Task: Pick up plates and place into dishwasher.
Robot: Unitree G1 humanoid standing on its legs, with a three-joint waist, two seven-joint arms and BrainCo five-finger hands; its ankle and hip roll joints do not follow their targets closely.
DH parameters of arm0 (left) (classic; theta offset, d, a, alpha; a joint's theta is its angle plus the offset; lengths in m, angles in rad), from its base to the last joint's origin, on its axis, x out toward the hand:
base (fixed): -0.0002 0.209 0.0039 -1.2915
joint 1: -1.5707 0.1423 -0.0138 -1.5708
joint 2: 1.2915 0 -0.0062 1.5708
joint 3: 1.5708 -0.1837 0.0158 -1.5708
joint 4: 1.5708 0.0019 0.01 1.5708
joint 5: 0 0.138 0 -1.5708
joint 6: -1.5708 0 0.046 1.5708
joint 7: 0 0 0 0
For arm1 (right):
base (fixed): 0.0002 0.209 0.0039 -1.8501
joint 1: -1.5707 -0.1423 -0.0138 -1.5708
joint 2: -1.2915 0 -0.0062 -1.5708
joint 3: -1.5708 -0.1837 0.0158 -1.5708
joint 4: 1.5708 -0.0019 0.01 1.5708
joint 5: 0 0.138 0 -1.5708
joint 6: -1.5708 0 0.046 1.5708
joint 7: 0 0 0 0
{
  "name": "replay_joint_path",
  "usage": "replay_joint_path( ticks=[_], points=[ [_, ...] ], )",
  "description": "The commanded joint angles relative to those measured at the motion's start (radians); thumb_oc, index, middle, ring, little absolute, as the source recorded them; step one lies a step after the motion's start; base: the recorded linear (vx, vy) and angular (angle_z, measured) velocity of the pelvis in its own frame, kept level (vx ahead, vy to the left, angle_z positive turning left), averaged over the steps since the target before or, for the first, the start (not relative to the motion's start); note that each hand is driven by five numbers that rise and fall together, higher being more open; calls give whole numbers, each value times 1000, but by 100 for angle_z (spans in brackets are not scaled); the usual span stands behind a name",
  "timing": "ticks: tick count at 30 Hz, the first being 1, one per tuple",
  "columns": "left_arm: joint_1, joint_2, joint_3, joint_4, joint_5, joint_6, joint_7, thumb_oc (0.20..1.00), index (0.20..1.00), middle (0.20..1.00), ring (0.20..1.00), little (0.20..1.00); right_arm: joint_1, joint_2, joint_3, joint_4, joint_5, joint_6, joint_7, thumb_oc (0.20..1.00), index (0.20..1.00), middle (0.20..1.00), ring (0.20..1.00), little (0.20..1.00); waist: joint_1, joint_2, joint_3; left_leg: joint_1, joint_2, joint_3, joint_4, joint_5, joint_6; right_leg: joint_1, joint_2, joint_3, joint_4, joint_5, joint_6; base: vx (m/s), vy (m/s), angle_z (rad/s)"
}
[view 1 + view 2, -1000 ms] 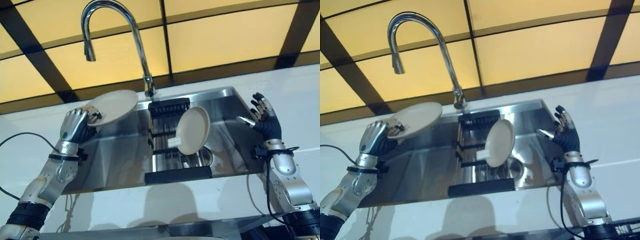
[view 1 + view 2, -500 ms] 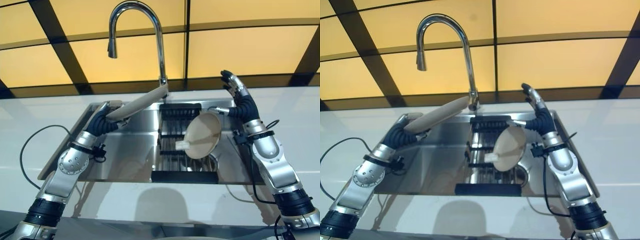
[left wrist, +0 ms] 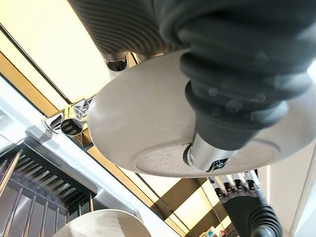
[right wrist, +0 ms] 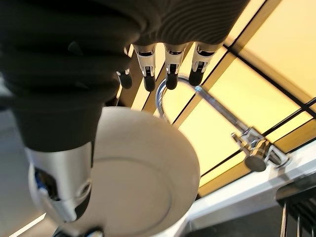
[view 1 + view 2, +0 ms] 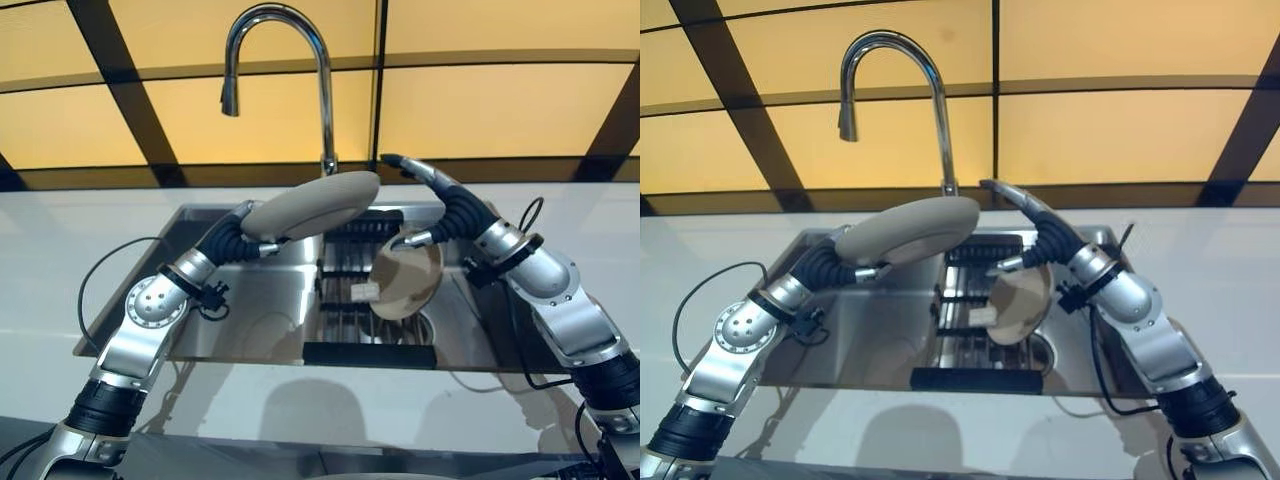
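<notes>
Now, at my left, my left hand [image 5: 243, 236] reaches over the left part of the sink [image 5: 205, 318], its dark ribbed cover up and its fingers hidden behind a beige plate [image 5: 312, 203]. In my left wrist view the thumb [image 3: 210, 151] presses against the underside of that plate [image 3: 148, 128], so I have it clamped, held above the basin and tilted steeply, its underside turned toward me. The plate's far rim lies just in front of the base of the chrome faucet [image 5: 300, 60], whose arched spout rises behind the sink against the yellow tiled wall [image 5: 480, 90].

Below and a bit to the right, a dark dish rack [image 5: 345, 300] sits in the middle of the sink. A second beige plate [image 5: 408, 280] stands in it on edge, leaning, with its face turned toward me.

Further right, my right hand [image 5: 432, 196] hangs over that standing plate with nothing in it. Its fingers [image 4: 170, 61] are stretched out nearly straight, pointing toward the held plate and close to its right rim; I cannot tell whether they touch it. The thumb [image 5: 412, 238] points down toward the top edge of the racked plate. The white counter [image 5: 60, 260] runs along both sides of the sink.
</notes>
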Motion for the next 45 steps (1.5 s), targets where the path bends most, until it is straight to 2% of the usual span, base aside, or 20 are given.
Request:
replay_joint_path(
  ticks=[1,18,21,30,31,32,33,34,35,36,45],
  points=[
    [-113,73,-27,0,-47,-42,0,200,200,200,200,200,-85,-16,22,-40,45,-7,10,1000,1000,1000,1000,1000,3,-48,-53,7,2,6,0,-100,13,-30,-12,-18,4,-67,56,0,0,0],
    [-165,93,-96,4,-70,-13,-116,200,200,200,200,200,-123,2,78,-40,68,23,54,1000,1000,1000,1000,1000,5,-43,-51,1,-1,1,0,-96,17,-31,-10,-14,4,-66,53,0,0,0],
    [-172,86,-109,-2,-81,5,-118,200,200,200,200,200,-127,10,97,-41,80,31,60,1000,1000,1000,1000,1000,7,-42,-51,1,-3,-2,0,-96,19,-29,-11,-14,4,-67,53,0,0,0],
    [-161,49,-131,6,-62,-3,-116,200,200,200,200,200,-129,48,166,-30,68,81,142,1000,1000,1000,1000,1000,14,-41,-53,1,-5,-6,0,-93,20,-26,-14,-15,4,-66,53,0,0,0],
    [-162,48,-134,11,-64,-6,-116,200,200,200,200,200,-130,45,172,-26,68,84,155,896,896,896,896,896,14,-42,-53,1,-6,-6,0,-92,19,-25,-14,-16,4,-66,53,0,0,0],
    [-163,48,-136,12,-65,-5,-114,200,200,200,200,200,-131,42,178,-23,68,87,167,630,630,630,630,630,14,-43,-53,1,-6,-7,0,-92,19,-25,-15,-17,4,-66,53,0,0,0],
    [-165,48,-135,12,-65,-4,-113,200,200,200,200,200,-132,38,184,-20,64,90,183,529,529,529,529,529,15,-43,-52,0,-6,-7,0,-91,19,-24,-15,-17,4,-66,53,0,0,0],
    [-164,48,-134,13,-65,-4,-113,200,200,200,200,200,-131,36,185,-20,63,91,187,495,495,495,495,495,15,-43,-52,0,-6,-8,0,-91,20,-24,-15,-18,4,-66,53,0,0,0],
    [-164,52,-133,13,-71,-4,-109,200,200,200,200,200,-129,32,192,-20,59,97,196,253,253,253,253,253,16,-44,-52,0,-7,-8,0,-91,20,-23,-16,-19,4,-65,53,0,0,0],
    [-162,52,-132,15,-73,-5,-108,200,200,200,200,200,-128,29,194,-19,63,97,190,200,200,200,200,200,17,-45,-51,0,-7,-9,0,-91,20,-22,-17,-19,4,-65,54,0,0,0],
    [-136,35,-124,1,-61,-4,-108,200,200,200,200,200,-108,50,187,-10,52,90,179,200,200,200,200,200,20,-46,-50,3,-8,-9,0,-91,22,-18,-20,-20,4,-64,56,4,2,1]
  ],
)
